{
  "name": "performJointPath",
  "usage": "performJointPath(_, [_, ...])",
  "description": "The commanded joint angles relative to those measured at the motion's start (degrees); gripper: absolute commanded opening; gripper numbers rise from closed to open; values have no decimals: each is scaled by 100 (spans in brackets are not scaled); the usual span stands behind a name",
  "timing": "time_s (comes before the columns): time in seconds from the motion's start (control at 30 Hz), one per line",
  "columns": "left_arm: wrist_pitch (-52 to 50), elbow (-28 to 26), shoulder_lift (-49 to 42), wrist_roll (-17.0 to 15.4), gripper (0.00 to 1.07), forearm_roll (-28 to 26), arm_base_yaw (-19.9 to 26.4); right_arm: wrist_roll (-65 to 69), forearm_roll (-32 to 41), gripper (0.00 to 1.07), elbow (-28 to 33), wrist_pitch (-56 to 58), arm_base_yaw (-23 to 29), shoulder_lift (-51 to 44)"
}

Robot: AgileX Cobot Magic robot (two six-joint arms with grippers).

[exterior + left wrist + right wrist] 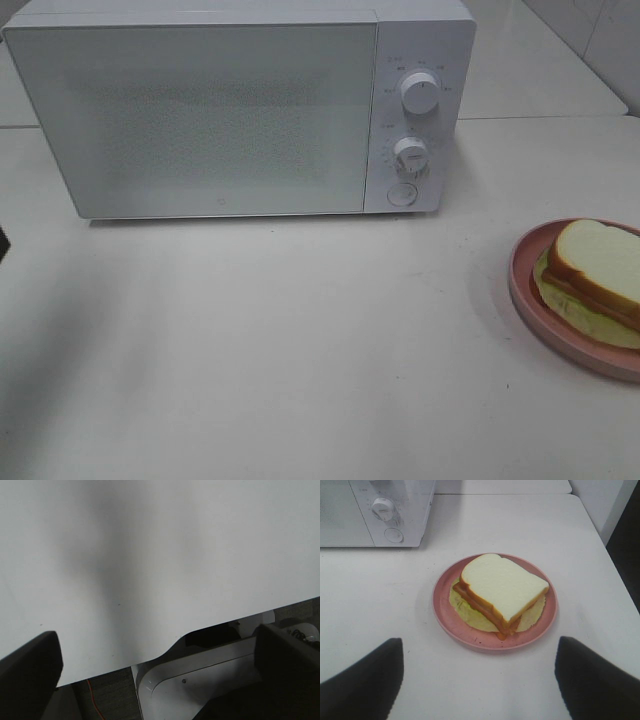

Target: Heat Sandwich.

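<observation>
Soft, even light — faint shadows, slight blur

White table (300, 340), grey carpet floor (107, 700)

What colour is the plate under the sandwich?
Pink; the plate under the sandwich shows best in the right wrist view.

A white microwave (240, 110), door shut, on the table (280, 340), pink plate (530, 295) apart.
</observation>
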Motion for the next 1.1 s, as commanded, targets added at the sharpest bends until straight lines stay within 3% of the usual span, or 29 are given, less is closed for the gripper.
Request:
performJointPath(0.03, [206, 11, -235, -132, 98, 74, 458, -69, 6, 75, 6, -80, -40, -155])
performJointPath(0.23, [292, 11, -642, -286, 98, 178, 922, -69, 6, 75, 6, -80, -40, -155])
performJointPath(0.37, [286, 166, -1054, -355, 98, 344, 934, -69, 6, 75, 6, -80, -40, -155])
performJointPath(0.57, [178, 940, -1977, -579, 98, 756, 934, -69, 6, 75, 6, -80, -40, -155])
performJointPath(1.1, [115, 1874, -4566, -561, 98, 837, 934, -69, 6, 75, 6, -80, -40, -155])
